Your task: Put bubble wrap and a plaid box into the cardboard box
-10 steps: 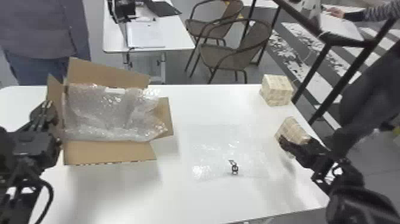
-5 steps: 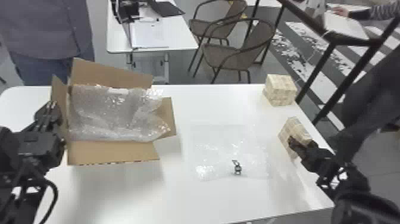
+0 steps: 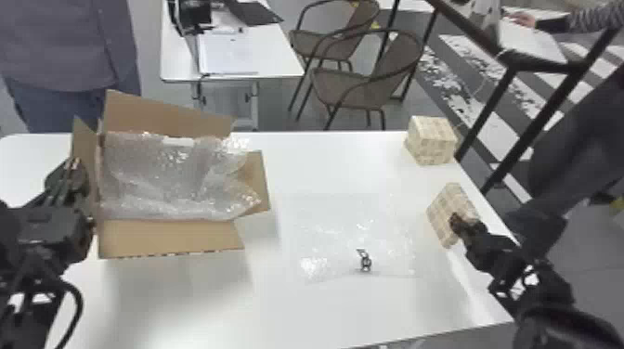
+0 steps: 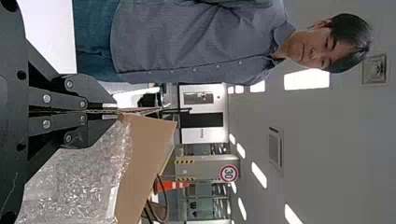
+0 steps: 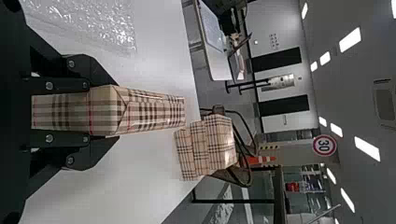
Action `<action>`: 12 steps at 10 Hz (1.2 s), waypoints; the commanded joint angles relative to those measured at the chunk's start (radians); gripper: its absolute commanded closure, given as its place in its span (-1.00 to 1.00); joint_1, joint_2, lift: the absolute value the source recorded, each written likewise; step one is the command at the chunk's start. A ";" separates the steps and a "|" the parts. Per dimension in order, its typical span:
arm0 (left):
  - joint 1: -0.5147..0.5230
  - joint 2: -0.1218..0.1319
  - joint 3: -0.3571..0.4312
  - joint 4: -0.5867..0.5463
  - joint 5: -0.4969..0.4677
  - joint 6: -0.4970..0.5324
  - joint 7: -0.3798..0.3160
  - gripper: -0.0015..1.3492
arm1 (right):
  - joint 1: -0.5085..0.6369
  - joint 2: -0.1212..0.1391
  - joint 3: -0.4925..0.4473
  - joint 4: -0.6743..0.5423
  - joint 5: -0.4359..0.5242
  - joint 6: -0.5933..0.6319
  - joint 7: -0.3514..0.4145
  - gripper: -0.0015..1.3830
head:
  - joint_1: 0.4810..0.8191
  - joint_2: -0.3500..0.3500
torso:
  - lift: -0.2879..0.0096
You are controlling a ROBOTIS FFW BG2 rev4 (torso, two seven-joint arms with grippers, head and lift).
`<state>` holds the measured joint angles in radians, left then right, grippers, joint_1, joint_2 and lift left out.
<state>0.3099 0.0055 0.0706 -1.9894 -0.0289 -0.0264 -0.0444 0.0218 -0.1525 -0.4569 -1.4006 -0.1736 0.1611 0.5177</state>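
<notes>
Lifting plaid box (image 5: 154,111): raise vertically before traversing. Right claw (image 5: 113,111) pinches its sides; left claw (image 4: 116,112) pinches cardboard flap (image 3: 84,145).

"The cardboard box (image 3: 167,239)?"
"Open, crumpled clear bubble wrap (image 3: 162,176) inside."
"More?"
"A flat sheet (image 3: 334,246), right of the cardboard box."
"The plaid box (image 3: 443,213)?"
"Beige, slanted, farther right; similar boxes (image 3: 429,139) cluster right and behind."

Well beyond the right fingers (image 3: 459,223) stand two brown chairs (image 3: 341,88), a white side table (image 3: 278,62) with what may be papers (image 3: 230,55), and an orange-and-white cone (image 5: 267,159).
</notes>
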 commanded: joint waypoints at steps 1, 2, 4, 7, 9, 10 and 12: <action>0.000 -0.002 0.000 0.003 0.001 -0.001 0.000 0.81 | 0.024 0.016 0.001 -0.100 -0.017 0.077 -0.005 0.54 | 0.27 -0.54 | 0.21; 0.000 -0.004 -0.002 0.004 0.001 -0.001 0.000 0.81 | 0.037 0.039 0.003 -0.189 -0.018 0.138 -0.007 0.54 | 0.27 -0.52 | 0.21; -0.002 -0.002 -0.002 0.006 0.003 -0.001 0.000 0.81 | 0.040 0.034 0.084 -0.336 -0.087 0.236 -0.002 0.54 | 0.27 -0.46 | 0.21; -0.003 -0.002 -0.003 0.006 0.003 0.002 0.000 0.81 | -0.042 -0.029 0.257 -0.451 -0.208 0.371 0.007 0.54 | 0.23 -0.15 | 0.21; -0.006 -0.001 -0.008 0.008 0.004 0.006 0.000 0.81 | -0.114 -0.029 0.360 -0.468 -0.241 0.463 0.027 0.54 | 0.08 0.02 | 0.21; -0.008 -0.001 -0.011 0.008 0.004 0.010 0.000 0.81 | -0.149 -0.029 0.412 -0.456 -0.267 0.479 0.034 0.54 | 0.01 0.13 | 0.21; -0.009 0.001 -0.014 0.009 0.004 0.013 0.000 0.81 | -0.223 -0.032 0.526 -0.410 -0.313 0.495 0.050 0.54 | -0.09 0.33 | 0.21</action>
<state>0.3012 0.0051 0.0579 -1.9804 -0.0247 -0.0148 -0.0444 -0.1780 -0.1821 0.0340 -1.8262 -0.4706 0.6501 0.5672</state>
